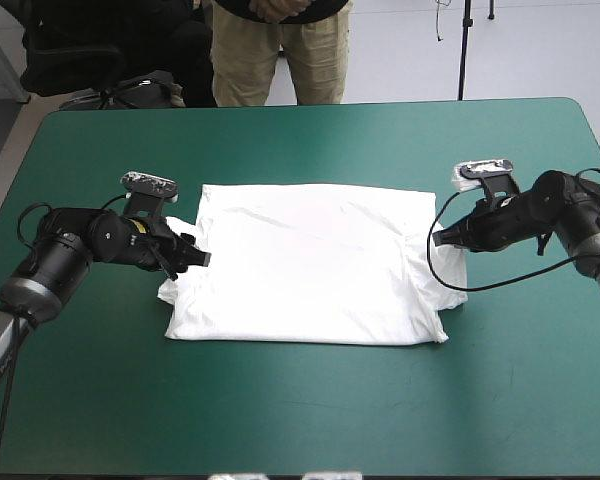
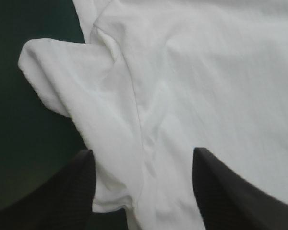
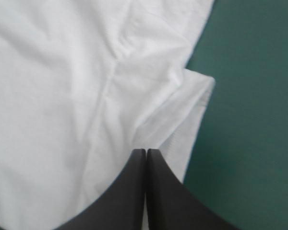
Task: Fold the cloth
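shirt (image 1: 310, 265) lies flat mid-table (image 1: 300, 420). left gripper (image 1: 200, 257), fingers apart, sits over the sleeve (image 2: 53, 72) toward the left edge; right gripper (image 1: 437, 238), fingers together, at the opposite sleeve (image 3: 182, 110).

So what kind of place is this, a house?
Probably a robot lab, not a house: the robot's left end effector and right end effector sit either side of a white T-shirt spread flat on a teal-green table cover.
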Available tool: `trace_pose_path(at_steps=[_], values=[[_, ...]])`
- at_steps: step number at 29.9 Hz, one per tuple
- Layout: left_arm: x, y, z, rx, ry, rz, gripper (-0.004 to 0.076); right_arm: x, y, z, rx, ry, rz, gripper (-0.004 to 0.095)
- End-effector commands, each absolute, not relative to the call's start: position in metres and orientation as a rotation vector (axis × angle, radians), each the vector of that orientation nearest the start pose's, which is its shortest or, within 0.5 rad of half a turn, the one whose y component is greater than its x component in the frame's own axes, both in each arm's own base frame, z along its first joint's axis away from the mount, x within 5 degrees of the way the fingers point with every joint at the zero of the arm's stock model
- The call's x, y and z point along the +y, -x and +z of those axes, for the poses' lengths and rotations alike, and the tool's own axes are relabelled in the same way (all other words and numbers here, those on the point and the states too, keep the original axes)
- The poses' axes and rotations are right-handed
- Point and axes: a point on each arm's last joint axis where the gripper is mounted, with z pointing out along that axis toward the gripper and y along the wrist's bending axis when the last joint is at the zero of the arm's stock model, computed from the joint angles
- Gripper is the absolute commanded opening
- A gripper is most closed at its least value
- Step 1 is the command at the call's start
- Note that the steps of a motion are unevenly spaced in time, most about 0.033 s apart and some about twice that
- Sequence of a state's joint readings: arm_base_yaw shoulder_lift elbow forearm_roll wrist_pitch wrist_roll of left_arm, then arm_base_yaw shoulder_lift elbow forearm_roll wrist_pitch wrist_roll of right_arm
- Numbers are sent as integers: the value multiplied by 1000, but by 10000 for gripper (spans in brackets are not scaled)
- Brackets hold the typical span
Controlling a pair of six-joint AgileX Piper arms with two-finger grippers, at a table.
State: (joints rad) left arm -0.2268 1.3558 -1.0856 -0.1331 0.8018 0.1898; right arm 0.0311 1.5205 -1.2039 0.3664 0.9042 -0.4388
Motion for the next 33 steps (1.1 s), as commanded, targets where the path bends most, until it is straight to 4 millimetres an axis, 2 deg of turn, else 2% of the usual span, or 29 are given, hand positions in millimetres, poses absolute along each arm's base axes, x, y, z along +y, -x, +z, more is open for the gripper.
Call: trace_pose_path(at_steps=[1, 7, 11, 15, 18, 20, 23, 26, 29, 33], values=[[-73, -268, 325, 2435, -417, -201, 433, 56, -308, 320, 2473, 470, 463, -17], [-70, -267, 331, 2452, -437, -158, 433, 102, -311, 308, 2450, 592, 596, -17], [-70, -265, 334, 2479, -449, -155, 433, 133, -322, 274, 2514, 661, 626, -17], [-67, -261, 331, 2540, -459, -120, 433, 151, -332, 244, 2550, 696, 616, -7], [-63, -259, 330, 2571, -470, -71, 433, 160, -333, 234, 2542, 764, 604, 91], [-60, -260, 329, 2576, -463, -29, 433, 161, -333, 233, 2523, 801, 593, 197], [-58, -260, 330, 2576, -455, 11, 433, 154, -336, 242, 2503, 809, 581, 307], [-53, -262, 330, 2573, -418, 37, 433, 140, -337, 267, 2510, 804, 603, 360], [-40, -269, 333, 2530, -273, 47, 435, 124, -331, 300, 2515, 829, 619, 365], [-16, -286, 332, 2458, -22, -87, 435, 114, -318, 338, 2459, 917, 635, 365]])
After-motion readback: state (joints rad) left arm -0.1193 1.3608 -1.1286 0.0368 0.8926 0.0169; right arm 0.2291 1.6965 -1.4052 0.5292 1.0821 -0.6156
